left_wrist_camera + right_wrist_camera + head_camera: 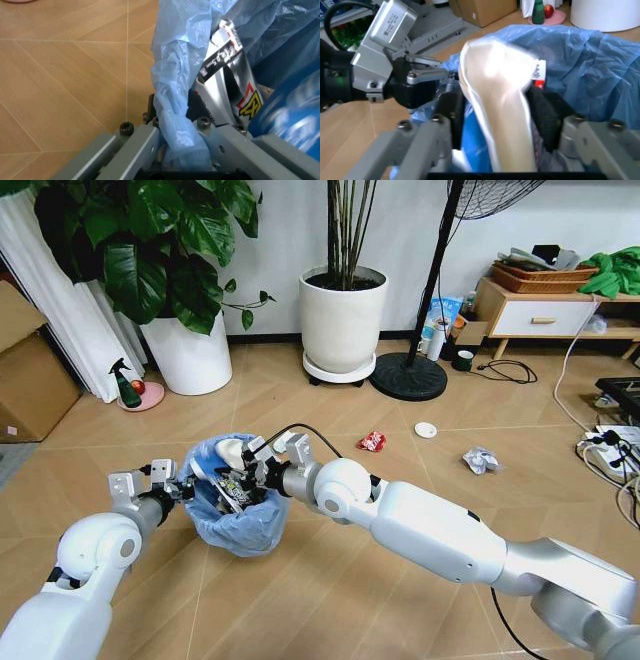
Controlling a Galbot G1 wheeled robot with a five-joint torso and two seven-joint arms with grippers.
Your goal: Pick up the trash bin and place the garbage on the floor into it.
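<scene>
head: trash bin (pixel 238 502) sits low centre, held off the floor (pixel 330 600); left gripper (pixel 172 483) grips its rim at 9 o'clock, right gripper (pixel 255 470) over the mouth at 1 o'clock. Loose garbage: red wrapper (pixel 372 442), white disc (pixel 426 430), paper ball (pixel 481 461), all toward 2 o'clock.
left wrist: jaws pinched on blue liner (pixel 177 93) and rim.
right wrist: jaws release white tube (pixel 497 112) above the bag.
handling: tube light, slick, probably squashy, take mid-body. Liner thin, slippery, so hold the rim.

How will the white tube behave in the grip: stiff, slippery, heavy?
The white tube, being released by the right gripper over the trash bin, looks glossy, so probably slippery. It keeps its shape, so likely semi-stiff, and probably light.
</scene>
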